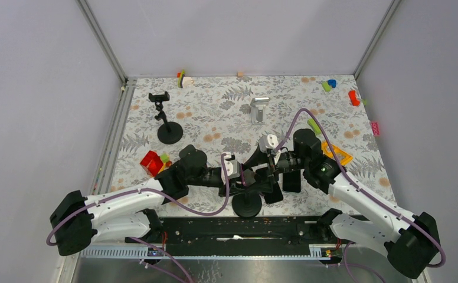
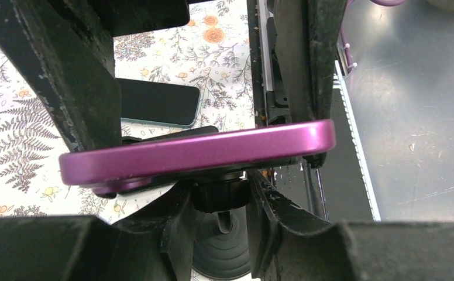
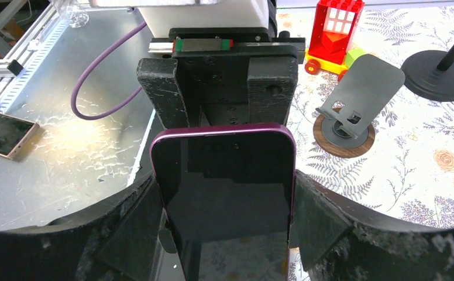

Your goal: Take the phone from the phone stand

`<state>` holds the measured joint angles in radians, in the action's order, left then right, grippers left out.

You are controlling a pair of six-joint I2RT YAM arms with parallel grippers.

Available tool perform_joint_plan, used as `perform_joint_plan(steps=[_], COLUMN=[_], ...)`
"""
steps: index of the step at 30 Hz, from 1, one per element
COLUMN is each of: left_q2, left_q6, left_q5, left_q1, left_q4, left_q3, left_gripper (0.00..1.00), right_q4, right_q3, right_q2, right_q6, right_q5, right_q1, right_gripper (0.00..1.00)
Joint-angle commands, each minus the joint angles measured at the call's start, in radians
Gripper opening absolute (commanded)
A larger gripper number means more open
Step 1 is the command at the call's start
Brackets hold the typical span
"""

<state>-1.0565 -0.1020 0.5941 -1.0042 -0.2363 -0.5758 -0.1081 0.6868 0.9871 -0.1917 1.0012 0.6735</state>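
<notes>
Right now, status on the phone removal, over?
Left gripper clamped on phone stand neck. Right gripper shut across purple phone; phone not yet off stand. Nothing in the way.

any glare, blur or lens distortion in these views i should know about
Right wrist: strong glare on the metal surface, dark reflections on the phone screen, the right gripper's black fingers at the bottom. Left wrist: soft sheen on the phone's purple edge; the left gripper's fingers are dark and out of focus. Top external: even light, faint shadows.

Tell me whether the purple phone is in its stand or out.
In. Left wrist view: the phone sits on the stand, its black cradle hugging the underside.
</notes>
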Motion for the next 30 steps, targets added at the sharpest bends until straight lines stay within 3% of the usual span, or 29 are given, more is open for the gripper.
perform_joint_plan(steps=[1, 15, 30], left_q2=[-0.044, -0.028, -0.019], left_q6=[-0.046, -0.055, -0.002], left_q5=[0.179, 0.176, 0.108], left_q1=[-0.096, -0.105, -0.08], left_q4=[-0.024, -0.014, -0.091], left_q3=[-0.008, 0.012, 0.018], left_gripper=[0.0, 0.0, 0.0], right_q4=[-0.123, -0.093, -0.147], right_q3=[-0.02, -0.065, -0.206], right_q2=[0.096, 0.012, -0.161], right_q6=[-0.093, -0.054, 0.321], right_q5=[-0.305, -0.438, -0.562], right_q1=[-0.05, -0.072, -0.071], right_gripper=[0.0, 0.0, 0.0])
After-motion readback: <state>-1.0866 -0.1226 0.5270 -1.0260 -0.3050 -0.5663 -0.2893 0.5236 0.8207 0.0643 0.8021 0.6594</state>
